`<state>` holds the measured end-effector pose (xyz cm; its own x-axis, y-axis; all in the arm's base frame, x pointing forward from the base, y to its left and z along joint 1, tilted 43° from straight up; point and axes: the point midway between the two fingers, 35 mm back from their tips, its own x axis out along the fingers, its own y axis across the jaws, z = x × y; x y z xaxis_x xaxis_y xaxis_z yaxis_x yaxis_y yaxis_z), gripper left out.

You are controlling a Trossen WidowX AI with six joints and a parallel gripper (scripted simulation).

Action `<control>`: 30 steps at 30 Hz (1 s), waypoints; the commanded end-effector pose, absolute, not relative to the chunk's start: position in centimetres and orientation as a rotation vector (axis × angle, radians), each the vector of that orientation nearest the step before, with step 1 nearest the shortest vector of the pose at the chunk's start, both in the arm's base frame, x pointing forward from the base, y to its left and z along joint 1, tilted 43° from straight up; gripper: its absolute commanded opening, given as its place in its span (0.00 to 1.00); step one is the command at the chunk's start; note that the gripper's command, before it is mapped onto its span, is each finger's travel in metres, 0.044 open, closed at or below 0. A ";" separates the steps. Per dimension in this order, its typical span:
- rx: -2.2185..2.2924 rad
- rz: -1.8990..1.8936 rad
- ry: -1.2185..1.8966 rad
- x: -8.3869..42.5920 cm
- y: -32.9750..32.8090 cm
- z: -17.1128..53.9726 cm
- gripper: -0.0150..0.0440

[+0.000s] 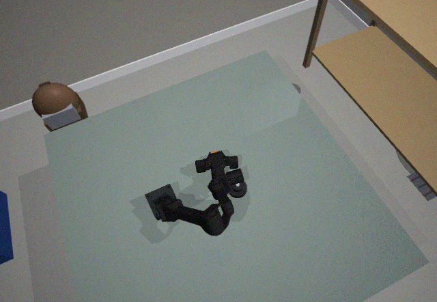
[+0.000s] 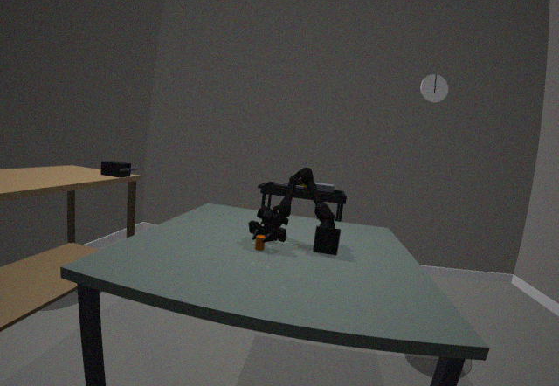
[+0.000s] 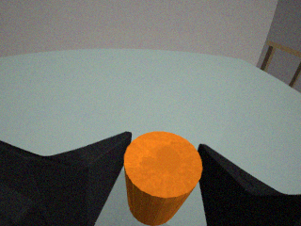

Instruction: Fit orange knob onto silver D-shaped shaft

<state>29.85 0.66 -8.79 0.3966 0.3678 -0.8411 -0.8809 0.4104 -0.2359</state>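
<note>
The orange knob (image 1: 214, 152) (image 2: 259, 243) (image 3: 157, 165) stands upright, apparently on the table, with a round end facing up. No clear hole shows on that end, and its underside is hidden. My gripper (image 1: 214, 153) (image 2: 258, 237) (image 3: 165, 143) is open and reaches in low, with one finger on each side of the knob. Narrow gaps show beside the knob's lower body in the wrist view. The dark round pedestal (image 1: 237, 193) with its small silver shaft (image 1: 237, 184) stands close beside my wrist in the top view. I cannot make it out in the exterior view.
The arm's base (image 1: 160, 199) (image 2: 326, 240) stands on the green table (image 1: 158, 132) (image 2: 225, 278). The bent forearm passes close to the pedestal. A wooden shelf unit (image 1: 373, 76) (image 2: 40, 178) stands beyond the table, and a brown chair-like object (image 1: 54, 97) is near its far corner.
</note>
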 end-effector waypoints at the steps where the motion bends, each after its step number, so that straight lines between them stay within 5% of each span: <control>1: -0.768 0.899 0.789 29.9 0.7 -8.8 0.69; 22: -0.768 0.899 0.789 29.9 0.7 -8.8 0.69; 30: -0.768 0.899 0.789 29.9 0.7 -8.8 1.00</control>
<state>29.83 0.64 -8.81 0.3963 0.3677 -0.8413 -0.8807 0.4113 -0.2350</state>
